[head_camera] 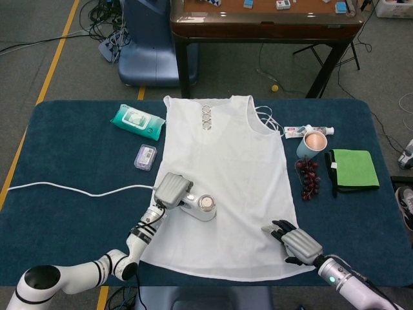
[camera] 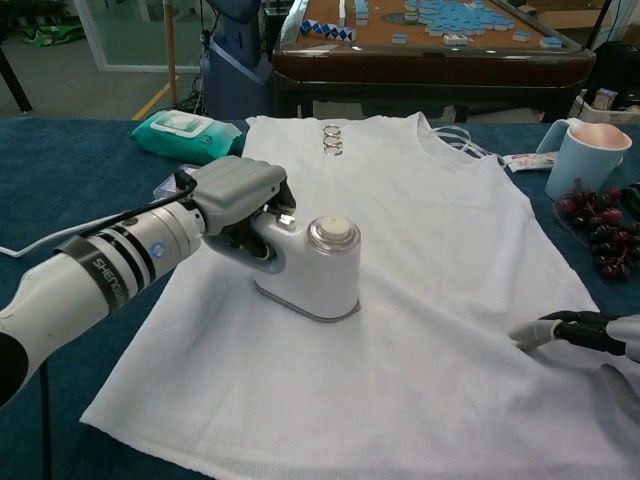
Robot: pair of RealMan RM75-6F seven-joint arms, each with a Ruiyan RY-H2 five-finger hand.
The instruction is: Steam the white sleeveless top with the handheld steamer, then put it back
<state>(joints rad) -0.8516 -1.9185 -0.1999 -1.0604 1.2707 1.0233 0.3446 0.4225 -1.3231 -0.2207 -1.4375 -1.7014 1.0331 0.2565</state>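
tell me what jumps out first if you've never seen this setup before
The big white sleeveless top spread flat across the middle of the dark blue table catches the eye first. On its lower left part sits the white handheld steamer, gripped by the left robot hand. At the top's lower right corner the right robot hand rests on the fabric, and a green cloth stands out at the table's right side.
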